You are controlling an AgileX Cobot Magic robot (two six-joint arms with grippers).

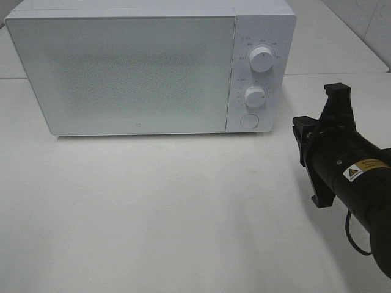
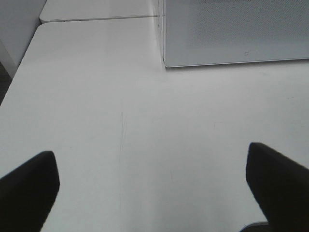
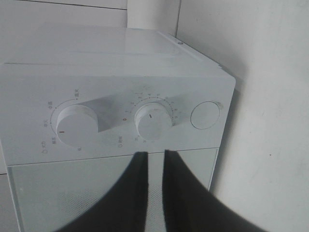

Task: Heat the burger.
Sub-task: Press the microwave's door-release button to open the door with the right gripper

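Observation:
The burger is out of view in every frame. A white microwave (image 1: 122,67) stands at the back of the table with its door shut; the frosted door hides the inside. My right arm (image 1: 345,168) hovers to the right of its control panel. In the right wrist view my right gripper (image 3: 153,153) points at the panel just short of the timer knob (image 3: 152,121), its fingers drawn almost together with nothing between them. My left gripper (image 2: 154,193) is open over bare table, some way in front of the microwave's corner (image 2: 166,60).
The panel carries an upper knob (image 1: 263,58), a lower knob (image 1: 255,96) and a round button (image 1: 248,121). The white table (image 1: 153,213) spreads in front of the microwave. A wall runs along the right side.

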